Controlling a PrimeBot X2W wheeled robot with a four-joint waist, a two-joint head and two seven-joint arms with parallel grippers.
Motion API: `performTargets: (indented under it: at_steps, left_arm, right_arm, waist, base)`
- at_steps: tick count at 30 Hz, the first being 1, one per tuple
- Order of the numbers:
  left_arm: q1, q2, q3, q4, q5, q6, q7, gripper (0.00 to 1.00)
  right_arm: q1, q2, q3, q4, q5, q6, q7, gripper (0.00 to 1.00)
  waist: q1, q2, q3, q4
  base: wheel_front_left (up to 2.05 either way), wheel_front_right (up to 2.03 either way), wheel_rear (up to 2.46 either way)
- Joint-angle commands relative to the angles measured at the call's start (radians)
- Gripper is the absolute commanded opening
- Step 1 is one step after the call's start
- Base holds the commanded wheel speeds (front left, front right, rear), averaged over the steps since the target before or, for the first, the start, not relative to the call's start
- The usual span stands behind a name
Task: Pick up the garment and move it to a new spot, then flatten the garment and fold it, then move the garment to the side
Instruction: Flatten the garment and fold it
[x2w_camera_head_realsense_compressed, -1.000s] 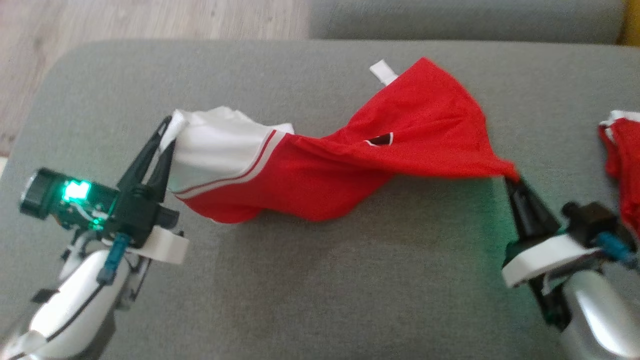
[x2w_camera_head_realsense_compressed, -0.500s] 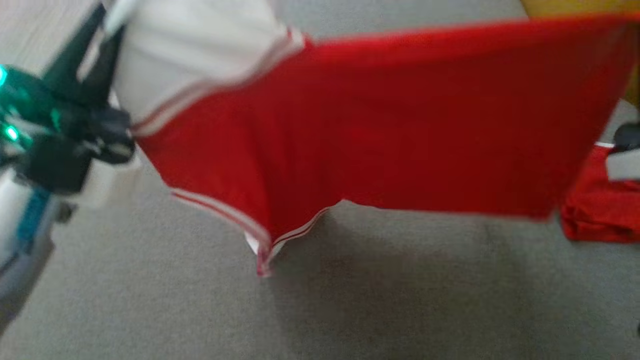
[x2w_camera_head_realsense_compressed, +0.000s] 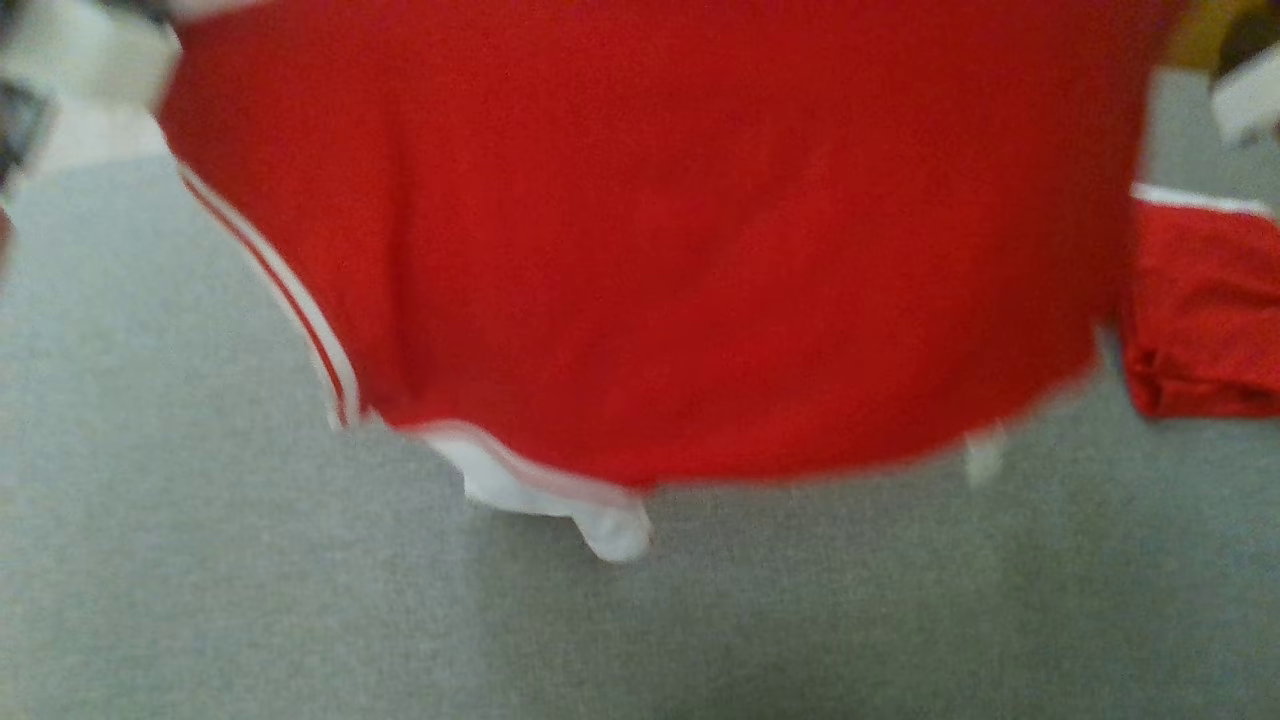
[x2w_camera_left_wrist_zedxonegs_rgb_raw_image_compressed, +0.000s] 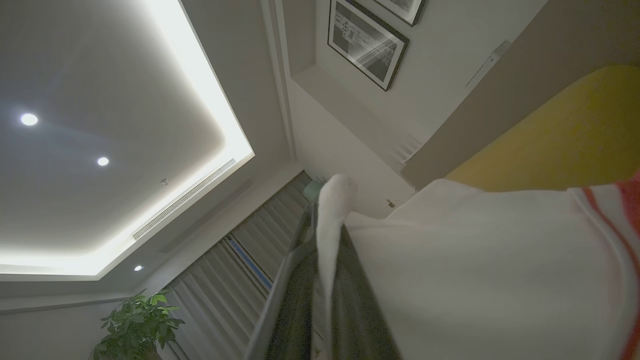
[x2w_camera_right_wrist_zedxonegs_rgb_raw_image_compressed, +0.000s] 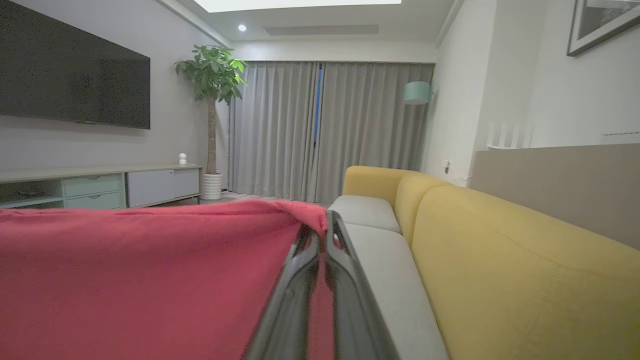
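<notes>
The red garment (x2w_camera_head_realsense_compressed: 640, 230) hangs spread out above the grey cushion (x2w_camera_head_realsense_compressed: 250, 600), blurred, with a white-and-red stripe down its left edge and a white flap at its lower hem. In the left wrist view my left gripper (x2w_camera_left_wrist_zedxonegs_rgb_raw_image_compressed: 325, 220) is shut on the garment's white part (x2w_camera_left_wrist_zedxonegs_rgb_raw_image_compressed: 475, 270) and points up toward the ceiling. In the right wrist view my right gripper (x2w_camera_right_wrist_zedxonegs_rgb_raw_image_compressed: 320, 230) is shut on a corner of the red cloth (x2w_camera_right_wrist_zedxonegs_rgb_raw_image_compressed: 140, 280). The pale wrist pieces of both arms show blurred at the head view's top corners.
A second red garment (x2w_camera_head_realsense_compressed: 1205, 300) with a white edge lies folded on the cushion at the right. A yellow sofa back (x2w_camera_right_wrist_zedxonegs_rgb_raw_image_compressed: 525, 260) runs along the right side. A TV (x2w_camera_right_wrist_zedxonegs_rgb_raw_image_compressed: 75, 75), a low cabinet and a plant (x2w_camera_right_wrist_zedxonegs_rgb_raw_image_compressed: 212, 100) stand beyond.
Both arms have risen, lifting the garment off the cushion. It went from lying twisted to hanging stretched and flat between the grippers. The head view has also shifted.
</notes>
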Motion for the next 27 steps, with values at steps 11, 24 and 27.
performTargets:
  at_steps: [11, 24, 27]
  left_arm:
    - [-0.515, -0.020, 0.031, 0.071, 0.184, 0.076, -0.005, 0.00]
    - [-0.160, 0.025, -0.011, -0.169, 0.106, 0.105, -0.005, 0.00]
    - [-0.002, 0.042, -0.014, -0.235, 0.089, 0.134, -0.005, 0.00]
  right_arm:
    - [-0.531, 0.023, 0.095, 0.337, -0.046, -0.001, -0.247, 0.00]
    - [-0.424, -0.018, 0.239, 0.533, 0.007, -0.001, -0.391, 0.00]
    - [-0.333, -0.026, 0.266, 0.557, 0.046, -0.001, -0.406, 0.00]
  waist:
    - [-0.0002, 0.0000, 0.340, -0.010]
    - [-0.0002, 0.0000, 0.403, 0.049]
    - [-0.0002, 0.0000, 0.363, 0.047]
  base:
    - [0.00, 0.00, 0.00]
    - [0.00, 0.00, 0.00]
    - [0.00, 0.00, 0.00]
